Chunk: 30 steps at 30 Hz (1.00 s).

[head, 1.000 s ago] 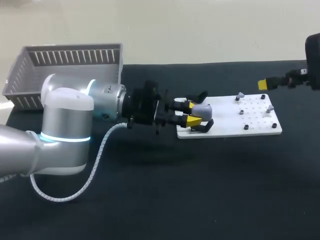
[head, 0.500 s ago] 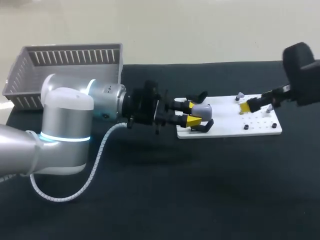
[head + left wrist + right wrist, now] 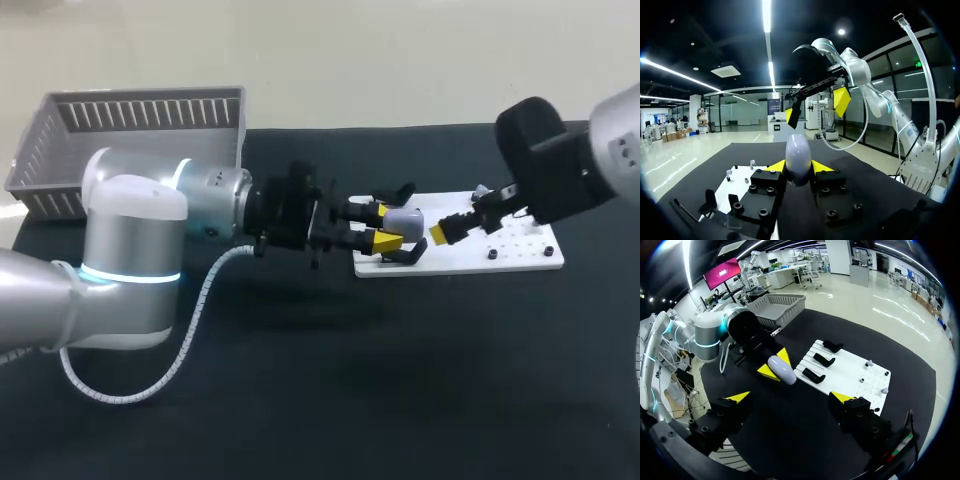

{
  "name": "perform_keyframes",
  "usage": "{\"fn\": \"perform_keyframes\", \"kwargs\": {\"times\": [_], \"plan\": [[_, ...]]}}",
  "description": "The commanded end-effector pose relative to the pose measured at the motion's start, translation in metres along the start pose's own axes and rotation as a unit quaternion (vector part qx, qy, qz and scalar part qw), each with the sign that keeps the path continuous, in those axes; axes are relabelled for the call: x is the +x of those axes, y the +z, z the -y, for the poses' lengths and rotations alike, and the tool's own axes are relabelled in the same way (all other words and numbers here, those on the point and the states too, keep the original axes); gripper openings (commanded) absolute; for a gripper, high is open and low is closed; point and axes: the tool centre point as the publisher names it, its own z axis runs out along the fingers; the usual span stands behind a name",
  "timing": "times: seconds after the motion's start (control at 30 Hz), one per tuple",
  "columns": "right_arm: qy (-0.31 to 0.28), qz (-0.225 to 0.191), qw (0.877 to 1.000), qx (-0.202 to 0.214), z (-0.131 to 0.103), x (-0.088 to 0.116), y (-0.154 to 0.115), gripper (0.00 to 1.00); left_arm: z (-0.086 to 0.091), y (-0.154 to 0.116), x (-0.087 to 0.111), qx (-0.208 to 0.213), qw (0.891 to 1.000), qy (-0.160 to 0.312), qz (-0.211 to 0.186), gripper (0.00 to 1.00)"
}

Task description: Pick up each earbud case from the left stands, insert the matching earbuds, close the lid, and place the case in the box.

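**Case [image 3: 404,219] clamped in left gripper [image 3: 385,227]; right gripper [image 3: 790,397] spread open nearby**

Left arm: comes in from the left side and lies low across the black table [image 3: 400,380]. Its two yellow-tipped fingers press on the pale, rounded case from opposite sides. In the left wrist view the case stands upright between the tips and rises above them.

Case position: off the table, at the stand end of the white board [image 3: 515,258]. In the head view it sits between two of the black stands [image 3: 820,360].

Right arm: comes in from the right and crosses over the board. Its fingers are wide apart with nothing between them. In the head view one yellow tip is near the case, apart from it. The right wrist view looks down on the case and the left gripper from above.

Board: small grey earbuds [image 3: 869,363] sit on pegs at the end away from the stands.

Box [image 3: 140,97]: a grey slatted basket at the far left corner of the table, well apart from the case.
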Motion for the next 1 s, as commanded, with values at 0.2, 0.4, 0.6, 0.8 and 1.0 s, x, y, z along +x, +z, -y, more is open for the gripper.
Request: {"fn": "perform_keyframes", "kwargs": {"times": [0.2, 0.4, 0.6, 0.8, 1.0], "plan": [[0.005, -0.009, 0.999, 0.033, -0.003, -0.003, 0.019, 1.0, 0.0, 0.0, 0.001, 0.0, 1.0, 0.001, 0.001, 0.0], [0.003, -0.017, 1.0, 0.023, -0.006, -0.005, 0.028, 1.0, 0.0, 0.0, 0.001, 0.0, 1.0, 0.001, 0.001, 0.0], [0.005, -0.022, 1.0, 0.016, -0.003, -0.008, 0.037, 1.0, 0.0, 0.0, 0.001, 0.0, 1.0, 0.001, 0.001, 0.0], [0.008, -0.025, 1.0, 0.015, 0.001, -0.009, 0.042, 1.0, 0.0, 0.0, 0.001, 0.0, 1.0, 0.001, 0.001, 0.0], [0.014, -0.024, 1.0, 0.014, 0.005, -0.011, 0.046, 1.0, 0.0, 0.0, 0.001, 0.0, 1.0, 0.001, 0.001, 0.0]]}}
